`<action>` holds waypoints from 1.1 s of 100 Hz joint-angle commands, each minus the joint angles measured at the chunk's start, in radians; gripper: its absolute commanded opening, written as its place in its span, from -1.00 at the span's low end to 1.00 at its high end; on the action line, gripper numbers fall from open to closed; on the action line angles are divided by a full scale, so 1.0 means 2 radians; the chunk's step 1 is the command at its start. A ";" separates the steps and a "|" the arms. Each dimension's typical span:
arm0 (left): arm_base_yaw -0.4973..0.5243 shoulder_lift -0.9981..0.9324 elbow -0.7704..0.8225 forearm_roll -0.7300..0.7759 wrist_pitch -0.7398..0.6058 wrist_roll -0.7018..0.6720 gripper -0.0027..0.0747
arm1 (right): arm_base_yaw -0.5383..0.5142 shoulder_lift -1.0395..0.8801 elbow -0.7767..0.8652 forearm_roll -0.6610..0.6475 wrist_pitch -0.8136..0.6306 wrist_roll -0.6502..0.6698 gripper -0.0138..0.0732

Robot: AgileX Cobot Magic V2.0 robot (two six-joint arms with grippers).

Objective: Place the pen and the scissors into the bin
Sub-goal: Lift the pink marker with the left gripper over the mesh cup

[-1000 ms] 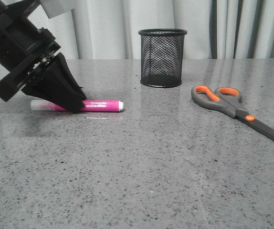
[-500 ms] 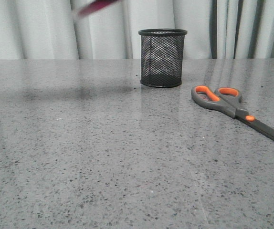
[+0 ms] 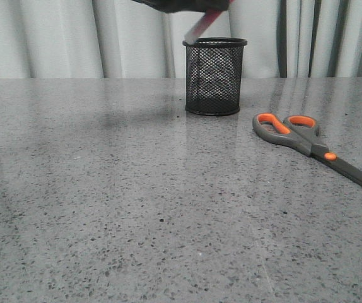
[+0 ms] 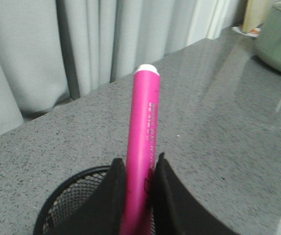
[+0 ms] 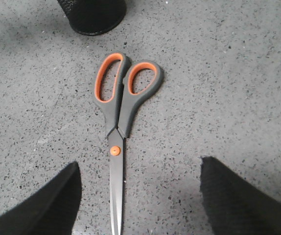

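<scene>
Pen (image 4: pixel 143 147), lifted off the grey speckled table (image 3: pixel 137 208) moments ago, now hangs pinched in the left end effector (image 4: pixel 139 188) directly over the bin (image 3: pixel 215 76), likely ready to drop, while scissors (image 5: pixel 118 105) lie flat beneath the spread right end effector (image 5: pixel 138 196), pale curtains (image 3: pixel 55 38) behind.

Speckled grey table (image 3: pixel 105 208); bin (image 3: pixel 215 77) and scissors (image 3: pixel 313 148) on it.
</scene>
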 commanded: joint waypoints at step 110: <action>-0.008 0.033 -0.078 -0.063 0.045 0.009 -0.56 | 0.000 0.001 -0.018 0.012 -0.032 -0.005 0.39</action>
